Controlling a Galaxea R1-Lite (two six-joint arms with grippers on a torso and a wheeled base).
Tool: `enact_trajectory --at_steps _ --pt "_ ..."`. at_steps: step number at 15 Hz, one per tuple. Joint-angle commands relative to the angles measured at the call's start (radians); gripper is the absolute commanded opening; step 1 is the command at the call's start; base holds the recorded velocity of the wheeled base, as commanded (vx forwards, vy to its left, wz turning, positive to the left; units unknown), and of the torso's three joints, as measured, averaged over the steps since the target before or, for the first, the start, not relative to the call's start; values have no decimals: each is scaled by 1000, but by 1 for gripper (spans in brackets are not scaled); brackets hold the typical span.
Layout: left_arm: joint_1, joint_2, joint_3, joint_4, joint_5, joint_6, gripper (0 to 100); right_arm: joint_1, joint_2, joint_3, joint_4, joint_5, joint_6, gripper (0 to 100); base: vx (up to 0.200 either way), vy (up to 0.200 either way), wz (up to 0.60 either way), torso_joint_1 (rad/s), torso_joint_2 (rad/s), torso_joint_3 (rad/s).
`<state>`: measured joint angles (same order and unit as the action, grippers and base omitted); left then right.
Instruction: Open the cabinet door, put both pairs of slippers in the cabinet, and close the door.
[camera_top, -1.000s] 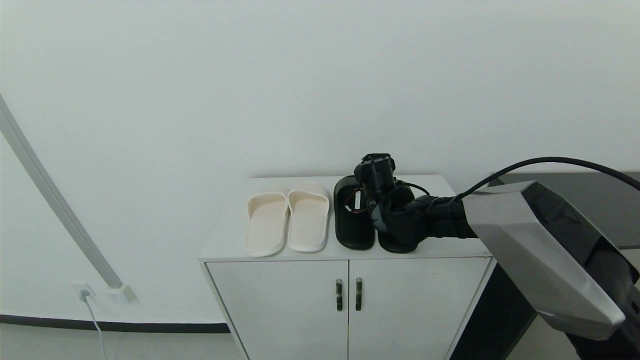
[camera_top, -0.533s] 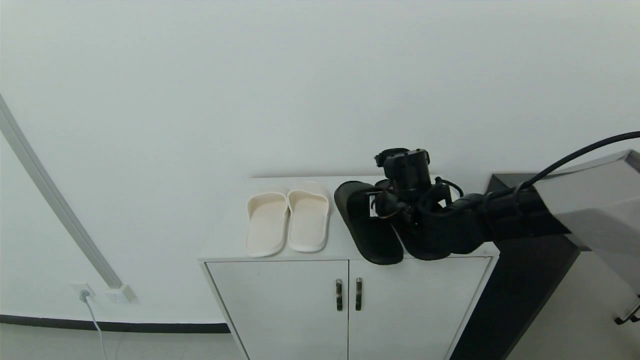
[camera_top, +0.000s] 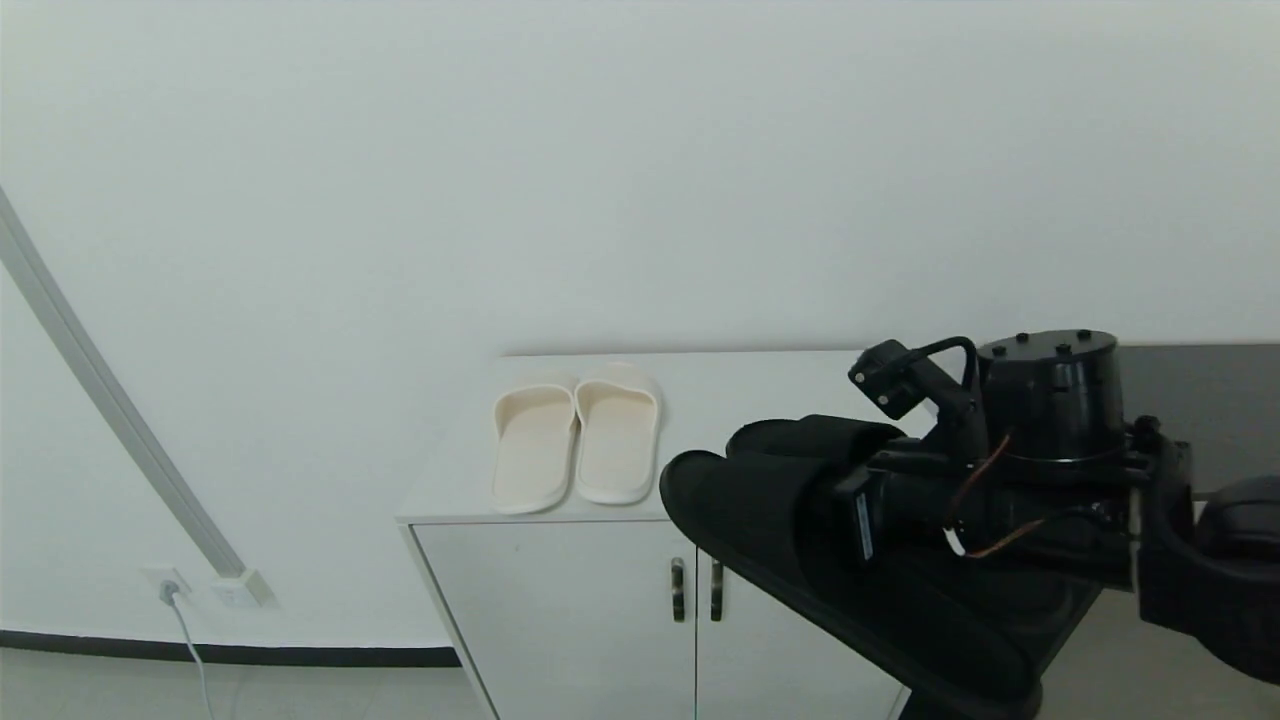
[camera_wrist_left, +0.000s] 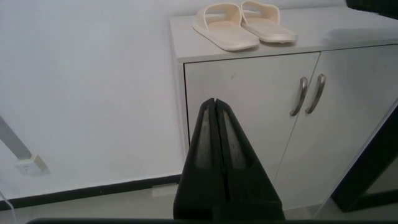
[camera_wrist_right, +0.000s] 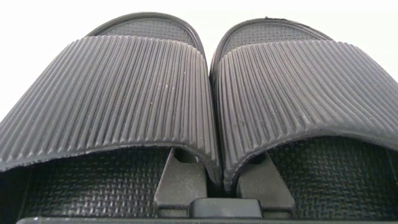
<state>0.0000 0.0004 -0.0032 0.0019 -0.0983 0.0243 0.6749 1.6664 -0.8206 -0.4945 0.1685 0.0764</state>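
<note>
My right gripper (camera_top: 858, 522) is shut on the pair of black slippers (camera_top: 760, 500), pinching their inner straps together (camera_wrist_right: 214, 180). It holds them in the air in front of the cabinet's right door, toes pointing left and up. The ribbed black straps (camera_wrist_right: 124, 87) cover most of the fingers (camera_wrist_right: 180, 183). A cream pair of slippers (camera_top: 575, 440) lies side by side on the white cabinet's top (camera_top: 450, 490). Both cabinet doors (camera_top: 560, 610) are closed, with two handles (camera_top: 678, 590) at the middle. My left gripper (camera_wrist_left: 215, 106) is shut on nothing, in front of the cabinet's left door.
A dark table (camera_top: 1200, 370) stands right of the cabinet. A wall socket with a cable (camera_top: 165, 585) and a slanted conduit (camera_top: 90, 380) are on the left wall. Open floor lies in front of the cabinet.
The right arm has lifted the black slippers off the cabinet top and drawn them right and towards the camera. The cream pair and the doors have not moved.
</note>
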Motion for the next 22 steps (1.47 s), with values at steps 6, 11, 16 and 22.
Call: enact_trajectory --at_steps 6,11,16,22 --pt "0 1 0 0 2 -4 0 35 -82 72 -3 52 -3 0 0 0 0 0 0 0" --pt "0 1 0 0 0 -3 0 35 -77 81 -3 59 -3 0 -160 0 0 5 2 -1" --pt "0 0 0 1 0 -3 0 35 -77 86 -4 59 -4 0 -80 0 0 -4 1 1" --pt "0 1 0 0 2 -4 0 35 -71 87 -6 57 -4 0 0 0 0 0 0 0"
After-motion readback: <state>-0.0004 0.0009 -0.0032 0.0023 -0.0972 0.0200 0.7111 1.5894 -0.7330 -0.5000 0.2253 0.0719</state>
